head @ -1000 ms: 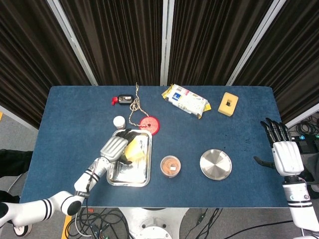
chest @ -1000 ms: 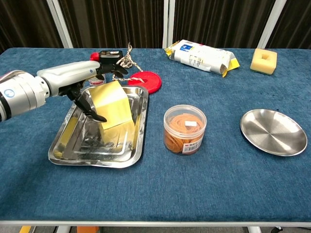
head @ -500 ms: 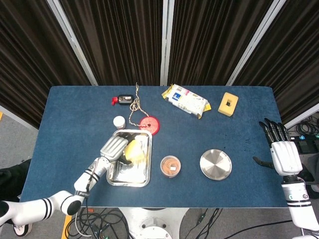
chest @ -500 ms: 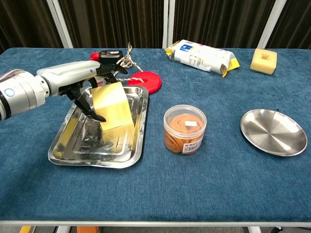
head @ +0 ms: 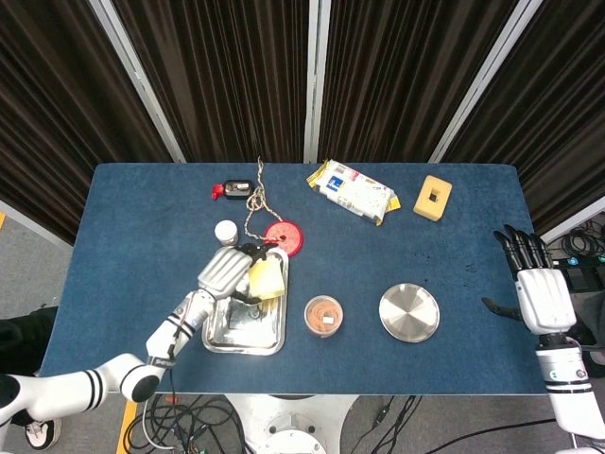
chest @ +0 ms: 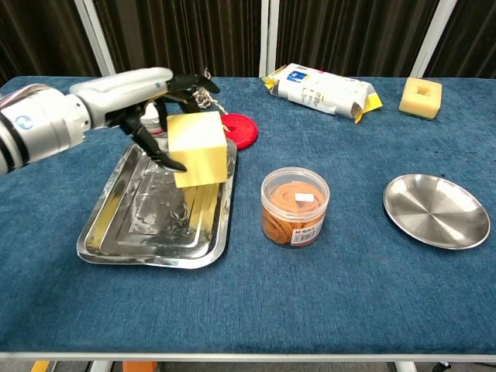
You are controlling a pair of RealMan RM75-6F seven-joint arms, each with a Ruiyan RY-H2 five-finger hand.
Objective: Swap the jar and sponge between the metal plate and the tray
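Observation:
My left hand (chest: 147, 97) (head: 225, 272) grips a yellow sponge (chest: 199, 149) (head: 266, 278) and holds it lifted above the right side of the metal tray (chest: 116, 232) (head: 216, 339). A clear jar (chest: 294, 206) (head: 323, 315) of orange rubber bands stands on the blue cloth between the tray and the round metal plate (chest: 436, 210) (head: 409, 312), which holds nothing. My right hand (head: 542, 288) hangs open past the table's right edge, far from everything; the chest view does not show it.
Behind the tray lie a red disc (chest: 234, 128) with a rope (head: 255, 200), a small white bottle (head: 225, 232) and a black and red tool (head: 233, 189). A snack bag (chest: 321, 88) and a yellow foam block (chest: 420, 97) sit at the back right.
My left hand has raised the sponge out of the tray and carried it up and to the right. The right hand has hardly moved.

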